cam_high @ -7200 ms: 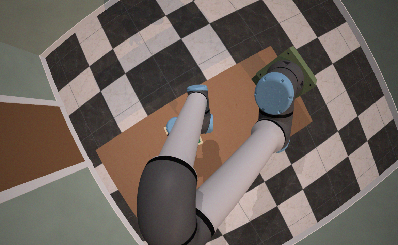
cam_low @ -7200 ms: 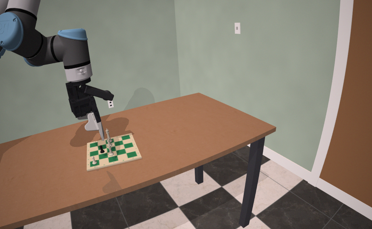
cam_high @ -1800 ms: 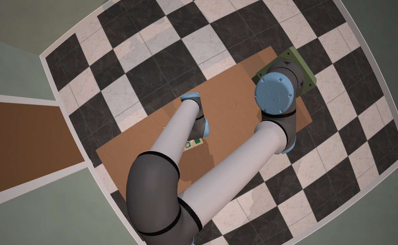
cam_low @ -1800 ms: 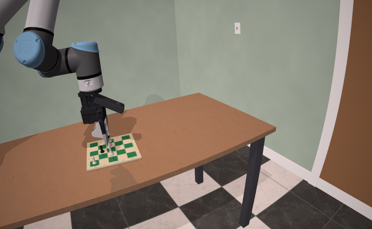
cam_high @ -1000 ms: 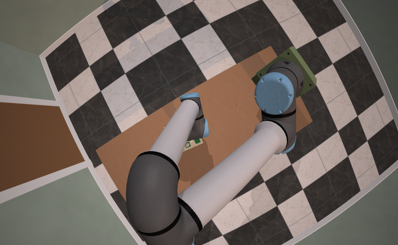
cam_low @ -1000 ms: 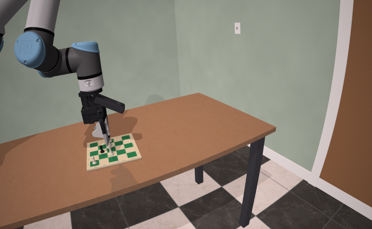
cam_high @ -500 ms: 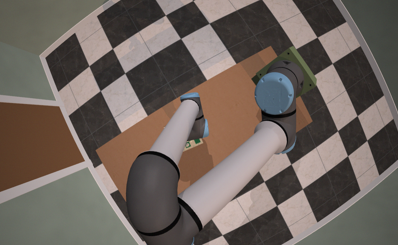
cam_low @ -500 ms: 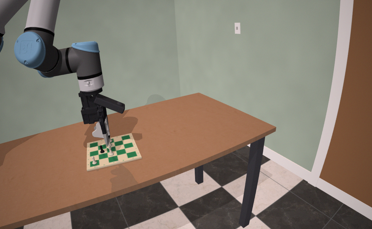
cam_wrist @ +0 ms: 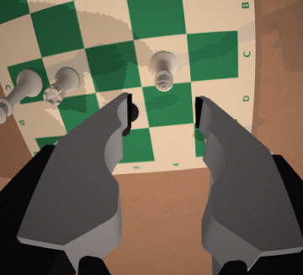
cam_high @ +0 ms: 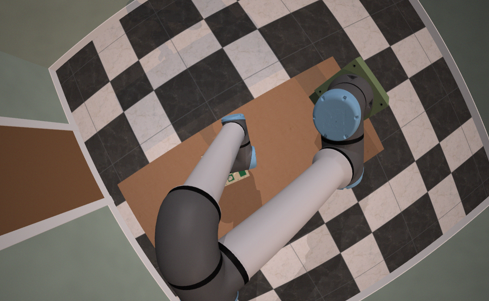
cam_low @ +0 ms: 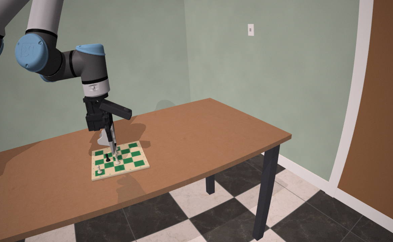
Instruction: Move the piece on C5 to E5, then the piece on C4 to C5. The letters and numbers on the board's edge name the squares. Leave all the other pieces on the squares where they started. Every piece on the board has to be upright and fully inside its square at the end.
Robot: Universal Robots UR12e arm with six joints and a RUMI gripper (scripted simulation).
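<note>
The green and cream board lies on the table. A white pawn stands upright on E5; my right finger mostly hides that square in the wrist view. C5 is bare. A white piece stands upright on C4. My gripper is partly open with nothing between its fingers. It hangs low over the board. In the wrist view its tips lie just below the C4 piece, one to either side.
A black piece stands on D3, partly behind the left finger in the wrist view. A white rook stands on C2 and a tall white piece on C1. The arm hides most of the board in the top view.
</note>
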